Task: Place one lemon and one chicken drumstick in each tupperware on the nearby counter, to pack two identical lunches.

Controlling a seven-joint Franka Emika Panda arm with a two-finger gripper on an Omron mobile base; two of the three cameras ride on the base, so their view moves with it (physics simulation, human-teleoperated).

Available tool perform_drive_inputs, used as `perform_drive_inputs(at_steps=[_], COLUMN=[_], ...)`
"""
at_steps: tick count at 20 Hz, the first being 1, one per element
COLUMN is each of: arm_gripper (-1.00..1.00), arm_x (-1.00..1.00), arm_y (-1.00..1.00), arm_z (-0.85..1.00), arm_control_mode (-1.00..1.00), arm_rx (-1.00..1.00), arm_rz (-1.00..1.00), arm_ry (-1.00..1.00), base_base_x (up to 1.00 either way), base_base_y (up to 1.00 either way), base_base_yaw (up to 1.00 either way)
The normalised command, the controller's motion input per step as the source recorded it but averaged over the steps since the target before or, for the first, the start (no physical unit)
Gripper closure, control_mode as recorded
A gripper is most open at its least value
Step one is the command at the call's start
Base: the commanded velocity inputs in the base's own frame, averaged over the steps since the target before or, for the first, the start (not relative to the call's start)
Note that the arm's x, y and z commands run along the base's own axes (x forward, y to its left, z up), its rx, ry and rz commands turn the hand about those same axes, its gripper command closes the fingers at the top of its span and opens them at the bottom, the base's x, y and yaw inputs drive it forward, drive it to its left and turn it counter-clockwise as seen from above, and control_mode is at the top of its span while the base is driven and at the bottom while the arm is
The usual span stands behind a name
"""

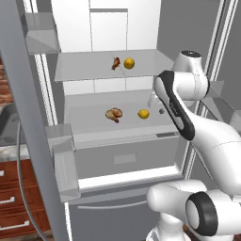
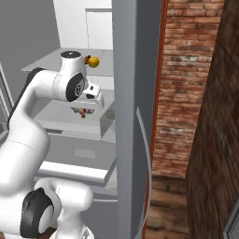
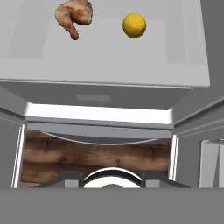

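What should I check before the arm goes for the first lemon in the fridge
1. Fridge open: ok, shelves are exposed.
2. Lower lemon reachable: ok, it lies bare on the lower shelf, apart from the lower drumstick.
3. Spare pair: ok, upper lemon and upper drumstick lie on the upper shelf.
4. Gripper free: cannot tell, fingers are not clear in these views; nothing seems to be held.
5. Hand aimed: not ok, in the hand view the lemon sits far up, not between the fingertips.
6. Tupperware ready: cannot tell.
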Motion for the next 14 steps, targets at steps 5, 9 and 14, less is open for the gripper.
perform_drive_inputs(at_steps=[5, 9, 14], arm_gripper=[-1.0, -1.0, -1.0], arm_x=[-0.4, -0.35, -0.05], arm_y=[0.09, 0.47, 0.63], arm_z=[-0.19, -0.26, -0.11], arm_control_mode=[-1.0, -1.0, -1.0], arm_rx=[0.02, 0.0, 0.0], arm_rz=[0.01, 0.01, 0.0], arm_ry=[0.01, 0.0, -0.02], base_base_x=[0.0, 0.0, 0.0], base_base_y=[0.0, 0.0, 0.0], base_base_yaw=[0.0, 0.0, 0.0])
